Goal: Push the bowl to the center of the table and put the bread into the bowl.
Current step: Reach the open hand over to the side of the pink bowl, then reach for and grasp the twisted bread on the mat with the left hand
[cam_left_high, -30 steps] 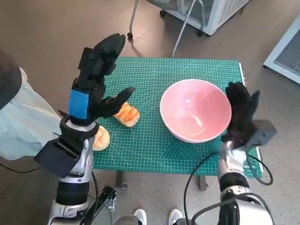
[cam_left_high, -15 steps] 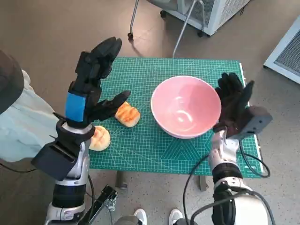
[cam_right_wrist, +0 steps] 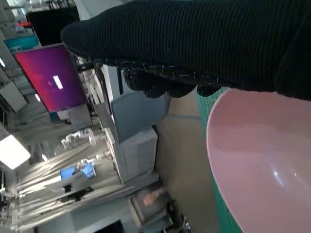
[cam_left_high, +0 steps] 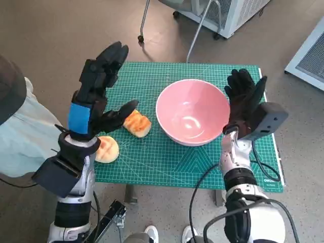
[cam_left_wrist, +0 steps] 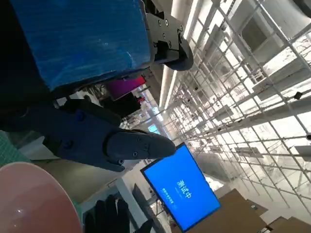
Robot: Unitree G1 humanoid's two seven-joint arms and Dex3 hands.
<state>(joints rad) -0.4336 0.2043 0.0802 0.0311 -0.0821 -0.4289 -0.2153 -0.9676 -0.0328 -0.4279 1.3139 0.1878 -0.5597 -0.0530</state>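
Note:
A large pink bowl stands on the green cutting mat, a little right of its middle. My right hand, gloved, lies flat against the bowl's right side with fingers spread; the bowl fills the lower right part of the right wrist view under the glove. One bread piece lies on the mat left of the bowl. A second, round bread sits at the mat's near-left edge. My left hand hovers raised above the breads, fingers apart and holding nothing. The bowl's rim shows in the left wrist view.
A person's clothed leg is close to the table's left side. Chair legs and a white cabinet stand on the floor beyond the far edge. The mat's right edge lies just past my right hand.
My right hand has pushed the bowl leftward across the mat toward the middle. The left hand has stayed raised, shifting only slightly.

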